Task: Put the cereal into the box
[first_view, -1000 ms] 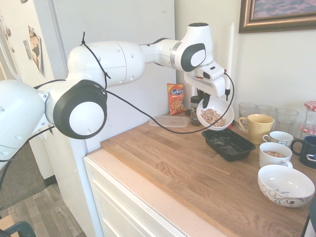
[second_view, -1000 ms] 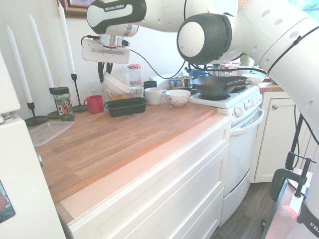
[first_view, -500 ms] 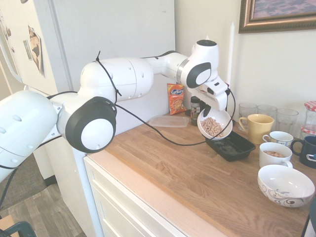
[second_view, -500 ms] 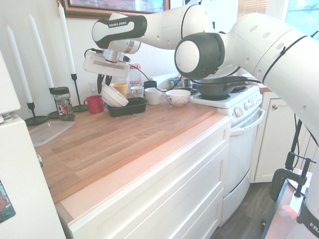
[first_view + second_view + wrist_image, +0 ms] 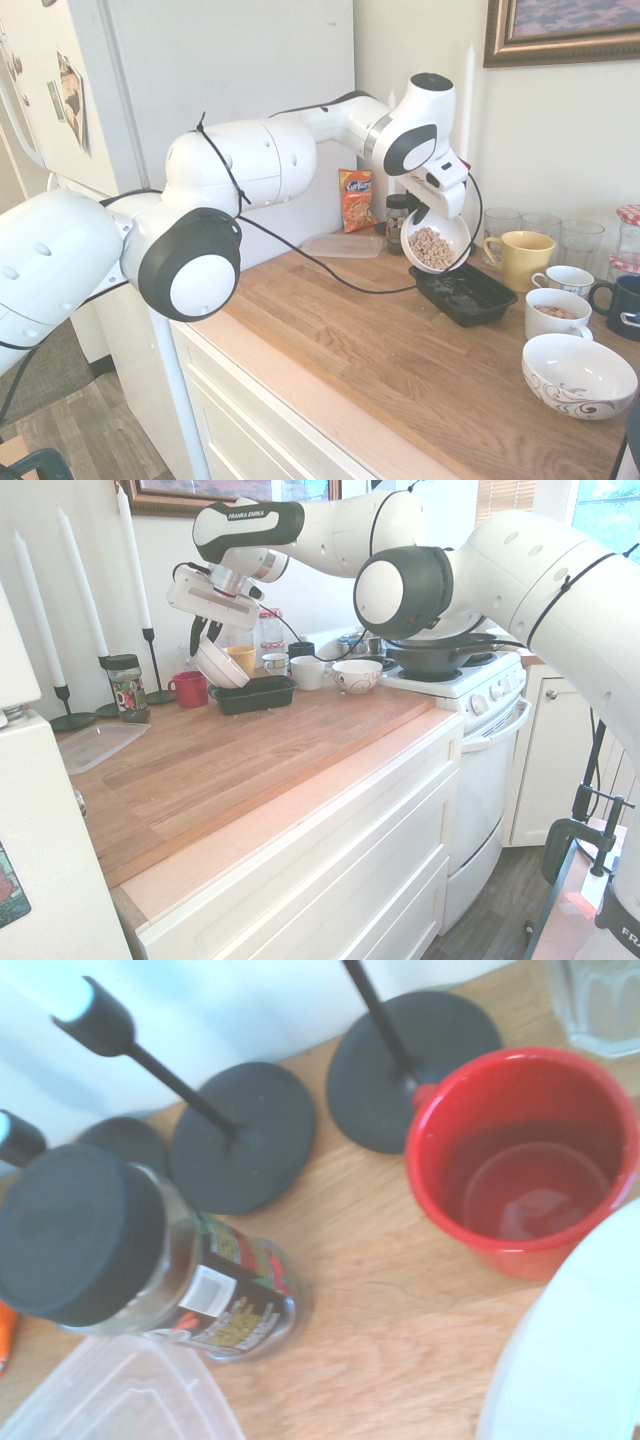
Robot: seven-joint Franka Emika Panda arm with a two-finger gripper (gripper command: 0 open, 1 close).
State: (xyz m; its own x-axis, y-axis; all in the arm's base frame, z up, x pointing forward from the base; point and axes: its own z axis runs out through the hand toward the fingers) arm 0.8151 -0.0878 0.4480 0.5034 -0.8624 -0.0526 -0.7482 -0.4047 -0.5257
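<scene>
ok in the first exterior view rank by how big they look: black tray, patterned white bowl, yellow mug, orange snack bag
1. patterned white bowl
2. black tray
3. yellow mug
4. orange snack bag

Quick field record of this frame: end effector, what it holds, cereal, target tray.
end effector: shut on the white bowl's rim
white bowl: held tilted steeply, above the near end of the box
cereal: heaped in the bowl, none seen falling
box: black tray on the wooden counter, no cereal visible inside
beside the box: yellow mug
</scene>
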